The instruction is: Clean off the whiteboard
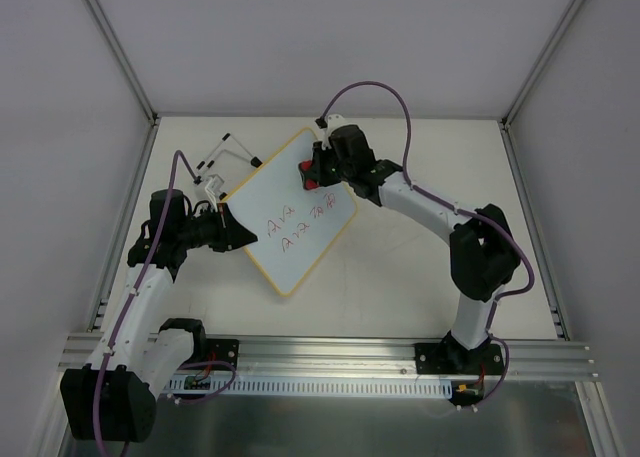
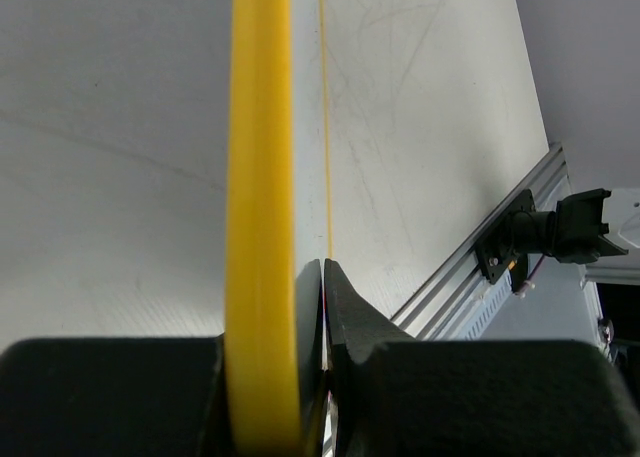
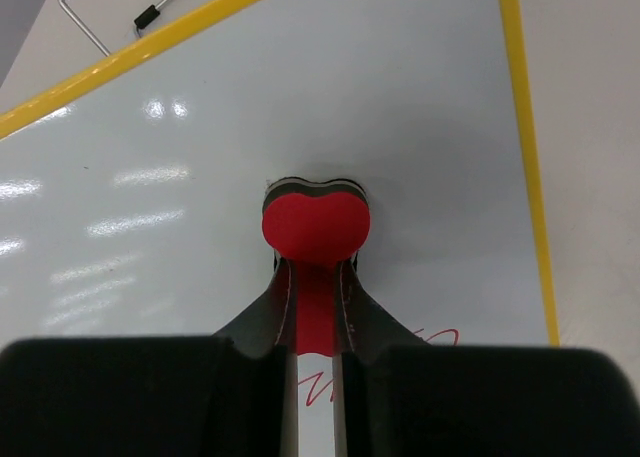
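Note:
The whiteboard [image 1: 300,207] lies tilted on the table, white with a yellow frame and red handwriting [image 1: 295,229] on its near half. My left gripper [image 1: 238,236] is shut on the board's left edge; the left wrist view shows the yellow frame [image 2: 260,227] edge-on between the fingers. My right gripper [image 1: 316,172] is shut on the red eraser [image 3: 315,227] and presses it on the board's far part, above the writing [image 3: 430,337]. The board [image 3: 200,157] fills most of the right wrist view.
A wire stand with black tips [image 1: 228,155] lies on the table just past the board's far left corner, also in the right wrist view [image 3: 120,12]. White walls enclose the table. An aluminium rail [image 1: 320,355] runs along the near edge.

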`<state>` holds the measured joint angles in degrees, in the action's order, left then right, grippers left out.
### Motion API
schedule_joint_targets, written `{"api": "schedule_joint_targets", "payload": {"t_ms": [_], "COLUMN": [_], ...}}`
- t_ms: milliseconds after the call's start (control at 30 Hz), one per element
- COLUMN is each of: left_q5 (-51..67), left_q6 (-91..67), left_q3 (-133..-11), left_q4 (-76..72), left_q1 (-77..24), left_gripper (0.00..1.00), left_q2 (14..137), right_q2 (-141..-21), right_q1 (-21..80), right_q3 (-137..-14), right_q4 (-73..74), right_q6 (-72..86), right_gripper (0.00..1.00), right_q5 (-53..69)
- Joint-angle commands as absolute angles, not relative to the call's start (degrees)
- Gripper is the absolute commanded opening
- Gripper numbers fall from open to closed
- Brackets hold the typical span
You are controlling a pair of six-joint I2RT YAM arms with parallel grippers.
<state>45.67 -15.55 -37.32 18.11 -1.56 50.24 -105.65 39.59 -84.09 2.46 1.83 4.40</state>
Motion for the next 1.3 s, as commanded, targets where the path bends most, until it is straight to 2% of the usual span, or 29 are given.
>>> {"api": "schedule_joint_targets", "payload": {"t_ms": [0,267,700,1033,1267], "left_q5": [48.9,48.7,50.4,50.5,51.5], "left_q6": [-12.3,-13.5,-15.3,-16.3,-16.7], "left_q3": [-39.3,-41.1,-42.4,-42.4,-42.3], "left_q4": [16.2,16.2,16.2,16.2,16.2], "left_q1": [-3.1,-3.1,-3.1,-3.1,-3.1], "left_gripper": [0.00,0.00,0.00,0.00,0.00], "left_q2": [49.7,51.5,53.4,52.9,52.9], "right_q2": [-106.1,-102.8,-100.4,-101.1,-100.9], "right_q1": [41.3,48.4,62.3,57.1,51.8], "right_q3": [-84.0,-69.3,-69.0,-63.7,-59.2], "right_q4": [2.0,-9.7,-12.2,-12.4,-13.9], "right_q6": [0.5,1.0,1.9,6.4,10.5], "right_gripper": [0.00,0.00,0.00,0.00,0.00], "right_q5": [6.4,9.1,7.7,-6.4,-8.2]}}
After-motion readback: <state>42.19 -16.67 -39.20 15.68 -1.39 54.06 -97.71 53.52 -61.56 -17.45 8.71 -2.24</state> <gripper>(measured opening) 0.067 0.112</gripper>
